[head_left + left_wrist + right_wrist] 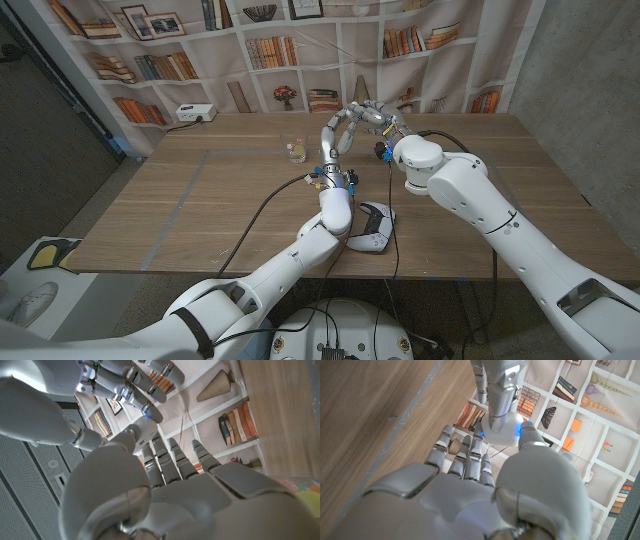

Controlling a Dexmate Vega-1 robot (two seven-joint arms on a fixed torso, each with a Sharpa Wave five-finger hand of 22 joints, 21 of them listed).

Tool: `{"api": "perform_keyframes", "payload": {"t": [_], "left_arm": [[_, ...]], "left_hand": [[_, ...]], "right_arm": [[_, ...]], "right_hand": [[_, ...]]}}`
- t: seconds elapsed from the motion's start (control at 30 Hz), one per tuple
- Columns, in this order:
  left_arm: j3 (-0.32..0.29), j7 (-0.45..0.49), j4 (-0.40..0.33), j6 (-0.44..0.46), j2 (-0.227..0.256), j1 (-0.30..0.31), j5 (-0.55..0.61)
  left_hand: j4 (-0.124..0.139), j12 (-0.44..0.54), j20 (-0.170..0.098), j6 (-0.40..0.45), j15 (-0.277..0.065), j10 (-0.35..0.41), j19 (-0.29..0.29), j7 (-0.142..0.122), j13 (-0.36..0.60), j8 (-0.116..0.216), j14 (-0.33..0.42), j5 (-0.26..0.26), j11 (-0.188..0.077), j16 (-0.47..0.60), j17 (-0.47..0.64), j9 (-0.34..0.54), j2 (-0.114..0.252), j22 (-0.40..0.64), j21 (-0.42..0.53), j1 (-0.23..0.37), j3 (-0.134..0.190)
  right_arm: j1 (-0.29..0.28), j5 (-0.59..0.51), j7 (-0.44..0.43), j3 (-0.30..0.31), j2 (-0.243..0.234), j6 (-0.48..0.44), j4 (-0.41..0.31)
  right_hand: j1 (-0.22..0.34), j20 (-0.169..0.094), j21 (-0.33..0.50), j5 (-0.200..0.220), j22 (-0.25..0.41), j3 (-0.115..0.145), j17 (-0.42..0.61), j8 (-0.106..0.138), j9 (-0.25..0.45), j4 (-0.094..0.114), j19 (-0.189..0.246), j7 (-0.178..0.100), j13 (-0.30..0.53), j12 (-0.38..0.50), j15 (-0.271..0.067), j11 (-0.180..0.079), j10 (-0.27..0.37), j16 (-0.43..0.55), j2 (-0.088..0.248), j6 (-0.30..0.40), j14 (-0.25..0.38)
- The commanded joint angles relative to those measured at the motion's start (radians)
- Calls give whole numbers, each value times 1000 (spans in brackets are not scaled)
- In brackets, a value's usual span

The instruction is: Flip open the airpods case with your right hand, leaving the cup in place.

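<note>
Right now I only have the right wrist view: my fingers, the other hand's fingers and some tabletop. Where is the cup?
Observer: In the head view the cup stands on the table near its far edge, to the robot's left of both hands and apart from them.
Operator: How do the two hands sit relative to each other?
Observer: The left hand and the right hand meet fingertip to fingertip over the far middle of the table. I cannot make out the airpods case between them.
Operator: Anything near my arms?
Observer: A game controller lies near the front edge, beside the left forearm.
</note>
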Motion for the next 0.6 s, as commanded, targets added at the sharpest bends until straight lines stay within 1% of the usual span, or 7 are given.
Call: {"api": "perform_keyframes", "payload": {"t": [0.03,0.17,0.2,0.27,0.33,0.47,0.6], "left_arm": [[-38,-90,15,-37,-30,15,-89],[-44,-101,19,-39,-34,17,-96],[-45,-102,20,-39,-35,17,-95],[-47,-104,22,-41,-36,18,-95],[-49,-107,24,-43,-38,18,-98],[-53,-117,28,-49,-41,19,-105],[-58,-129,27,-54,-43,22,-116]], "left_hand": [[-6,25,-1,59,-20,103,8,-48,17,24,28,-2,-62,6,4,4,11,3,6,0,3],[-6,24,-2,62,-20,104,10,-48,18,23,30,-2,-63,5,4,4,10,3,6,-2,2],[-6,24,-2,61,-20,104,10,-49,18,22,31,-2,-63,6,5,4,10,3,6,-3,2],[-6,23,-3,61,-20,103,10,-50,19,21,31,-2,-65,5,4,4,10,3,6,-4,2],[-7,22,-2,61,-20,103,10,-50,19,20,31,-2,-68,5,4,4,10,3,6,-5,1],[-6,21,-2,60,-20,104,10,-51,20,18,31,-2,-73,3,4,3,10,3,6,-8,1],[-6,19,-3,61,-19,103,11,-56,21,16,30,-2,-68,1,4,3,10,3,6,-10,1]], "right_arm": [[4,10,17,-3,-10,2,3],[5,12,21,-4,-12,4,6],[4,14,22,-2,-11,5,7],[4,17,27,-1,-12,10,10],[5,14,32,-3,-17,16,11],[1,15,34,-1,-17,26,14],[-3,18,25,3,-14,25,14]], "right_hand": [[-34,3,-3,-8,3,-14,5,-2,3,7,-6,-4,5,-11,12,-80,60,-8,-9,-12,-16],[-55,3,-4,-13,3,-23,7,-4,3,14,-13,-2,6,-18,20,-73,46,-11,-12,-23,-22],[-65,3,-4,-16,3,-28,7,-6,3,18,-15,1,7,-23,29,-70,36,-14,-14,-30,-31],[-109,3,-4,-32,3,-49,8,-7,3,32,-21,7,0,-50,50,-50,-14,-22,-28,-43,-50],[-132,4,-4,-42,4,-59,9,-7,3,38,-26,13,-4,-66,61,-33,-42,-25,-34,-53,-57],[-176,4,-4,-62,4,-79,10,-10,3,51,-32,16,-13,-95,66,-16,-99,-23,-46,-76,-53],[-209,4,-3,-75,4,-93,11,-9,4,62,-35,23,-20,-107,88,-2,-127,-32,-52,-87,-78]]}}
